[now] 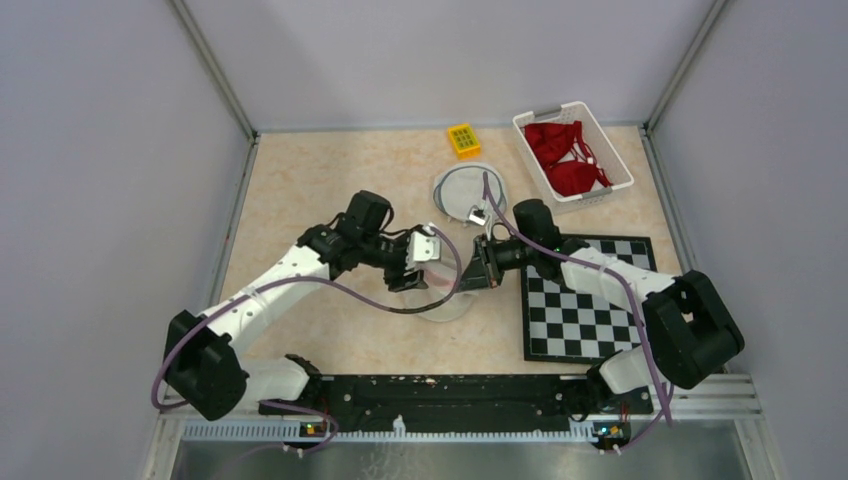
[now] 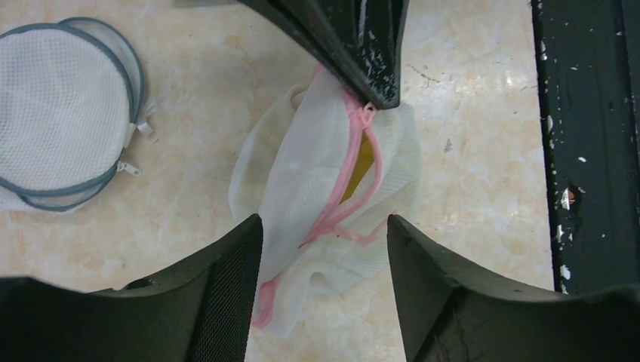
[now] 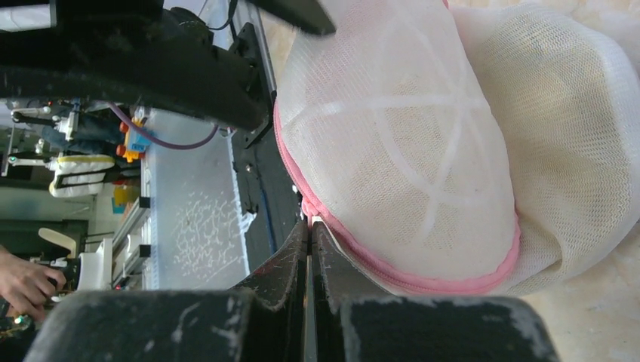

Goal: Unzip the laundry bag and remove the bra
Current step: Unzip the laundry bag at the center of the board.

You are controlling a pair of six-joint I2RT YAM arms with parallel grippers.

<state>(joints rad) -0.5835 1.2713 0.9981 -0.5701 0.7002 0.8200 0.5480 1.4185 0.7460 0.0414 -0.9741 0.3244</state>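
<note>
The laundry bag (image 2: 302, 173) is white mesh with a pink zipper (image 2: 351, 162), and it lies crumpled on the table (image 1: 300, 180) between both arms. The zipper is partly open, and the bra (image 2: 363, 167) shows only as a yellow sliver in the gap. My left gripper (image 2: 324, 226) is open above the bag's near end, one finger on each side, holding nothing. My right gripper (image 3: 309, 222) is shut on the bag's pink zipper edge. In the left wrist view its fingers (image 2: 362, 45) meet the zipper pull (image 2: 367, 111). From above, the bag (image 1: 447, 298) sits below the left gripper (image 1: 412, 268) and right gripper (image 1: 480, 268).
A second round mesh bag with a grey rim (image 1: 468, 190) lies behind the grippers. A white basket (image 1: 622, 168) with red bras stands at the back right. A yellow block (image 1: 463, 140) is at the back, and a checkerboard mat (image 1: 585, 300) is on the right.
</note>
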